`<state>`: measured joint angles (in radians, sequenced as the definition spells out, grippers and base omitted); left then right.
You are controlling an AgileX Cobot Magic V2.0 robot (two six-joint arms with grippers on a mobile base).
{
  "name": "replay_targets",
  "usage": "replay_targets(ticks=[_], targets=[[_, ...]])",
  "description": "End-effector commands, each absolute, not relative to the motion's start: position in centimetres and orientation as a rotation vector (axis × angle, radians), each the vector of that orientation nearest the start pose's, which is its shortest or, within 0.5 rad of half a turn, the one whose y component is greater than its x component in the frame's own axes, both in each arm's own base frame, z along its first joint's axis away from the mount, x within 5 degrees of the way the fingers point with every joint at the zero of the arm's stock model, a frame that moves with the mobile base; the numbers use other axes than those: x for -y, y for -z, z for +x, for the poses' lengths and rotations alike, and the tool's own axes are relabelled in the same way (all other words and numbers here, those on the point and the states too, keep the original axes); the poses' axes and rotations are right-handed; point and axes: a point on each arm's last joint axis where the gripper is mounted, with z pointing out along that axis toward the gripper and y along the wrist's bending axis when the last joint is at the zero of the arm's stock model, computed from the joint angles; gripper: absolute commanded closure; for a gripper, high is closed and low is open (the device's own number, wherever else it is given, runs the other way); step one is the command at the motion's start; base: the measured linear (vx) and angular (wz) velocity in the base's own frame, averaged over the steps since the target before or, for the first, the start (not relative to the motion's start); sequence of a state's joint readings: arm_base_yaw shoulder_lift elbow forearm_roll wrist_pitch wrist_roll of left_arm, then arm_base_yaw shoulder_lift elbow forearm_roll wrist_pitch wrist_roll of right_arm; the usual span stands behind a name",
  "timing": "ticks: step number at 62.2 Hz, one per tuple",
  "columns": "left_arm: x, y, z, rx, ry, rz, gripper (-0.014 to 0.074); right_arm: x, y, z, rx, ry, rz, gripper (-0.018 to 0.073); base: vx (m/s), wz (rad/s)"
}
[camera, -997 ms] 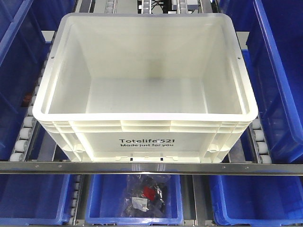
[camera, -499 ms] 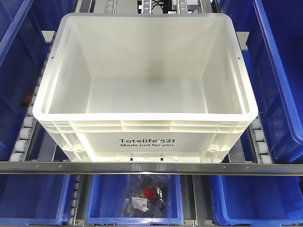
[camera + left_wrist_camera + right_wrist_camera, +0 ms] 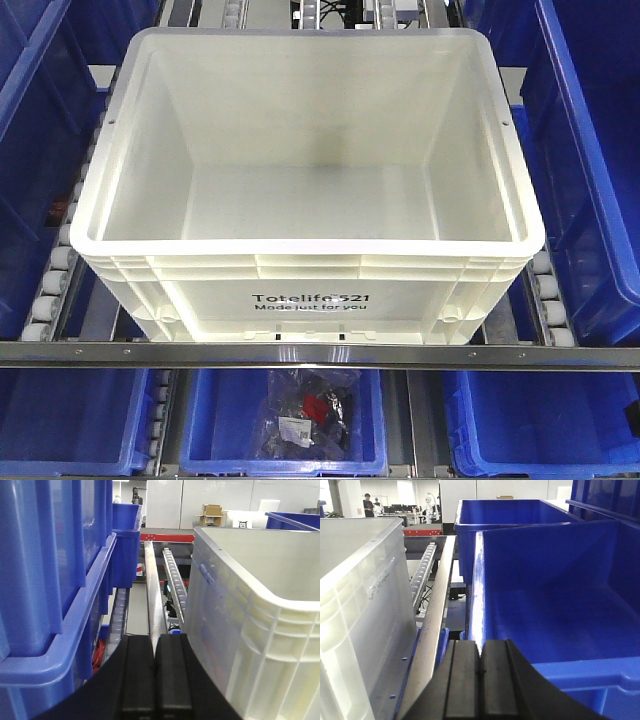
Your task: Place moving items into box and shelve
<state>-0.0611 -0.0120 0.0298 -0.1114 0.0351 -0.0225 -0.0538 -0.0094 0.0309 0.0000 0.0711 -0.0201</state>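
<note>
In the front view we look down on the white box (image 3: 310, 180), which sits on the roller lanes of the shelf (image 3: 320, 354) at its front edge, midway between the left and right sides. Its printed wall faces us and we see only its bare white floor and walls inside. Blue bins (image 3: 590, 150) flank it on both sides. On the level beneath, just under the front rail, a blue bin (image 3: 205, 420) holds a clear bag of dark parts (image 3: 305, 415) with a red spot in it. We see neither ball in this view.

From the left wrist, we see our left gripper (image 3: 154, 680) with its two black fingers pressed together, nothing between them. It sits in the gap between a stack of blue bins (image 3: 50, 580) on one side and the box's ribbed outer wall (image 3: 240, 630) on the other, with a roller track (image 3: 175, 580) running ahead.

From the right wrist, our right gripper (image 3: 479, 685) likewise has its fingers pressed together and empty. The box wall (image 3: 355, 605) stands to one side, an open blue bin (image 3: 545, 605) on the other, and a metal rail (image 3: 437, 620) between them.
</note>
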Motion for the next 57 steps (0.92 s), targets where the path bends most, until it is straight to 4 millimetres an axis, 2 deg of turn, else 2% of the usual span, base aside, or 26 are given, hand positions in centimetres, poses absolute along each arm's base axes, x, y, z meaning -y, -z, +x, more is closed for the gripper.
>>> replay_targets(ticks=[1, 57], targets=[[0.3, -20.17, 5.65, -1.466, 0.158, -0.061, 0.0603, 0.34, -20.33, 5.49, -1.477, 0.071, 0.026, 0.0568, 0.0, 0.0], [0.3, -20.17, 5.65, -1.466, 0.158, -0.061, 0.0603, 0.34, -20.33, 5.49, -1.477, 0.07, 0.027, 0.0568, 0.0, 0.0]])
